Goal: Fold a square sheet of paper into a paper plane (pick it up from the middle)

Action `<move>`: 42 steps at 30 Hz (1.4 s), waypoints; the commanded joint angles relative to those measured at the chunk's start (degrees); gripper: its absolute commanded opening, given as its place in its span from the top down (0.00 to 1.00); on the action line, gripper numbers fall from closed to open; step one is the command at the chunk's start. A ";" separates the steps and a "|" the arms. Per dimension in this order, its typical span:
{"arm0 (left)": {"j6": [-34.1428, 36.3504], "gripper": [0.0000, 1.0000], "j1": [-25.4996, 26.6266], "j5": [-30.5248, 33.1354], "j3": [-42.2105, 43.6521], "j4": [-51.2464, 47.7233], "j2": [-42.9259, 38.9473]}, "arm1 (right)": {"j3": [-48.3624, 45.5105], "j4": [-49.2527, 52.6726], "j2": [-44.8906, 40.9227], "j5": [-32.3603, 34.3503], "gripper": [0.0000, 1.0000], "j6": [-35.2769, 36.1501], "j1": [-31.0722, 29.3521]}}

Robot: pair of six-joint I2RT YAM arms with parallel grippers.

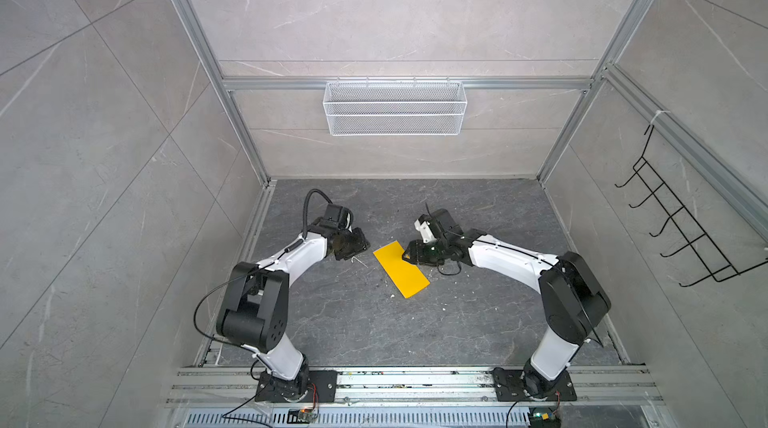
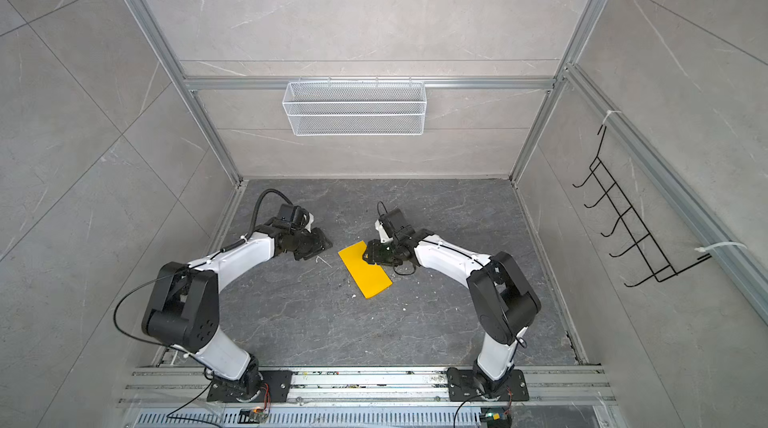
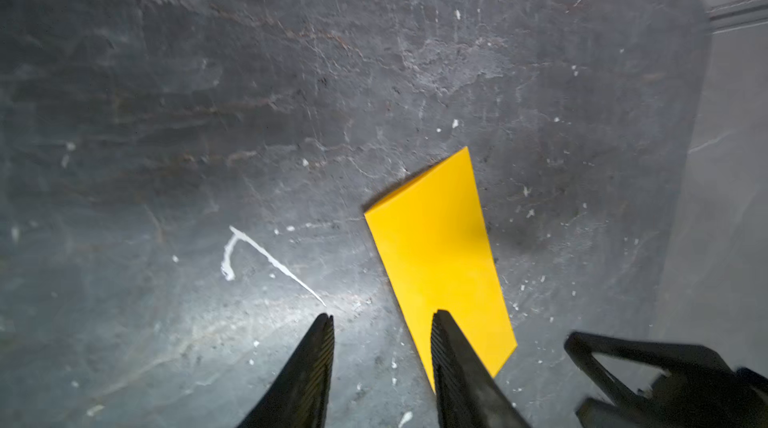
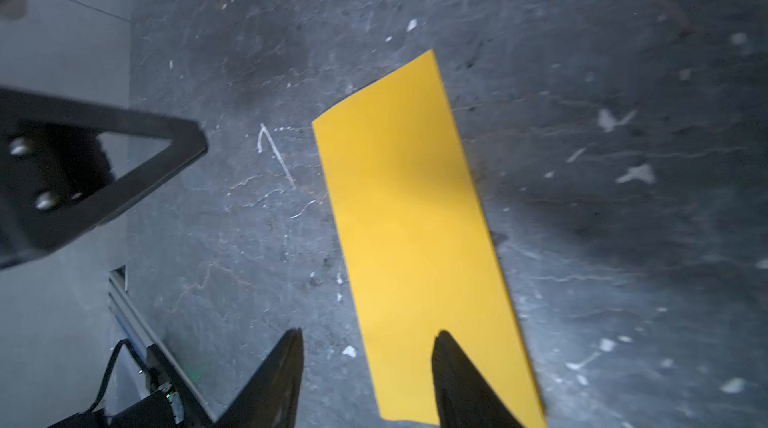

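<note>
Yellow sheet of paper [image 1: 401, 268] [image 2: 365, 270]: one. It is plain and unmarked, with a long rectangular outline, and lies flat on the dark grey tabletop [image 1: 374, 322] between the two grippers, set at a slant in both top views. One short end appears slightly raised in the left wrist view [image 3: 440, 263].

Arms, white and black: two, one on each side, both reaching inward toward the paper.

Left gripper [image 1: 353, 245] [image 3: 380, 317]: one. The jaws are spread with a clear gap and nothing is between them. It hangs just beside the paper's far end and is apart from it in both top views.

Right gripper [image 1: 408, 256] [image 4: 368, 332]: one. The jaws are spread and hold nothing. One finger [image 4: 457, 376] overlaps the paper's edge, but whether it touches cannot be told.

White scratch mark [image 3: 266, 255]: one, hook-shaped, on the tabletop beside the paper, with small pale flecks scattered around it.

White wire mesh basket [image 1: 395, 107]: one, hung on the back wall.

Black wire hook rack [image 1: 681, 230]: one, on the right wall.
</note>
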State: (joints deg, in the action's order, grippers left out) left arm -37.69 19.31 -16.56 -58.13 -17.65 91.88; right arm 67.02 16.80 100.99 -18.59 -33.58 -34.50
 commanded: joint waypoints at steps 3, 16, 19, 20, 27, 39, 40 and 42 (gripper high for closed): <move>-10.69 0.45 4.72 -0.10 5.68 7.02 -2.05 | -1.32 7.03 2.29 -0.05 0.41 5.30 2.19; -11.94 0.48 7.38 0.08 4.48 8.29 4.10 | -1.87 11.24 6.17 -2.08 0.43 7.58 3.08; -11.02 0.50 7.37 -0.40 3.17 7.98 5.98 | -2.64 11.22 6.56 -3.52 0.46 7.40 3.15; -10.73 0.50 7.33 -0.63 2.79 7.92 6.46 | -3.00 11.03 6.42 -3.85 0.47 7.28 3.12; -9.27 0.54 7.37 -1.24 -1.08 6.64 11.06 | -5.79 10.12 5.16 -6.52 0.53 5.73 2.89; -4.08 0.59 7.01 -3.22 -8.34 4.38 17.02 | -10.35 2.63 2.19 -12.06 0.57 1.63 2.16; -3.90 0.60 6.88 -3.04 -8.49 3.94 16.89 | -10.66 2.03 2.18 -12.04 0.57 1.12 2.22; -3.62 0.59 6.60 -2.20 -8.43 3.07 15.90 | -11.16 0.82 2.49 -12.12 0.58 -0.10 2.34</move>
State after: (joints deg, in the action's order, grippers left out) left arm -43.86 26.55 -18.52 -65.06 -11.81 108.79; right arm 57.52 19.20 103.85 -30.96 -31.22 -31.94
